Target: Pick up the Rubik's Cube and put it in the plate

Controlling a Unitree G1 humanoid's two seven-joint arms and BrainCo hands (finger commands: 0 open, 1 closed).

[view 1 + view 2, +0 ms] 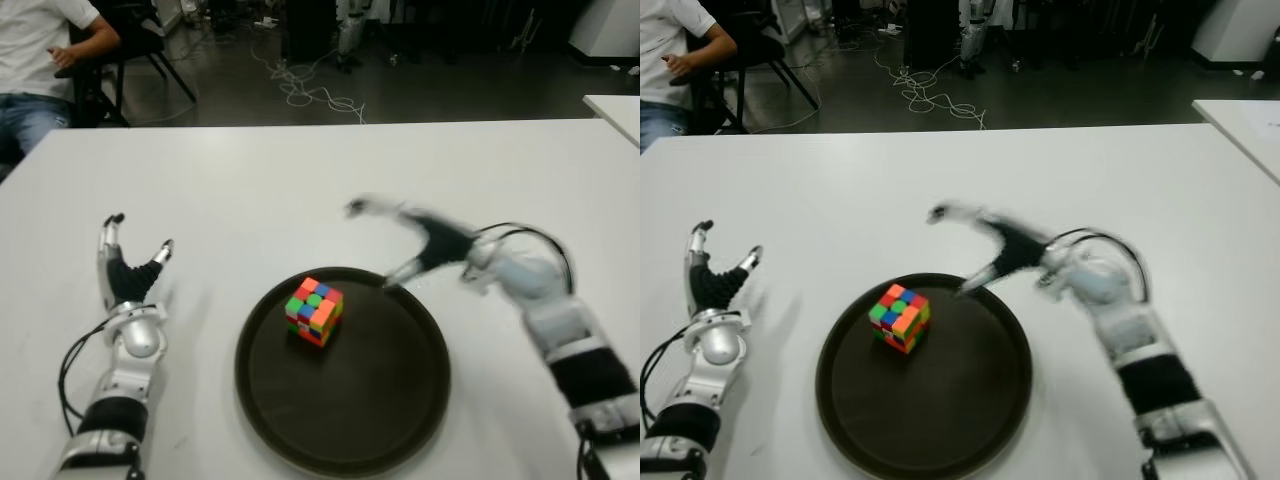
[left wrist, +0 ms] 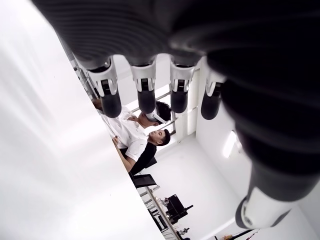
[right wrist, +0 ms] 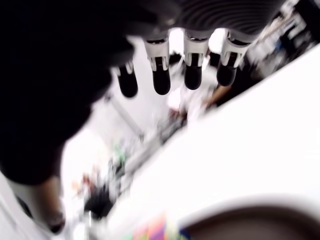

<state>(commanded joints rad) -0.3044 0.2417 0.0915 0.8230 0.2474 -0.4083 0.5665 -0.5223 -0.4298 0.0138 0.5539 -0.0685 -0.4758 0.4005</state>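
Observation:
The Rubik's Cube (image 1: 314, 311) sits inside the round dark plate (image 1: 380, 400), toward its far-left part, with nothing touching it. My right hand (image 1: 400, 245) hovers over the plate's far-right rim, fingers spread and holding nothing; it is smeared by motion. A corner of the cube (image 3: 155, 231) and the plate's rim (image 3: 250, 220) show in the right wrist view, well apart from the fingertips (image 3: 161, 82). My left hand (image 1: 132, 262) shows at the left of the white table (image 1: 300, 180), fingers spread, empty.
A seated person (image 1: 40, 50) is beyond the table's far-left corner, beside a dark chair (image 1: 130, 45). Cables (image 1: 310, 90) lie on the floor behind. Another white table's corner (image 1: 615, 110) shows at the far right.

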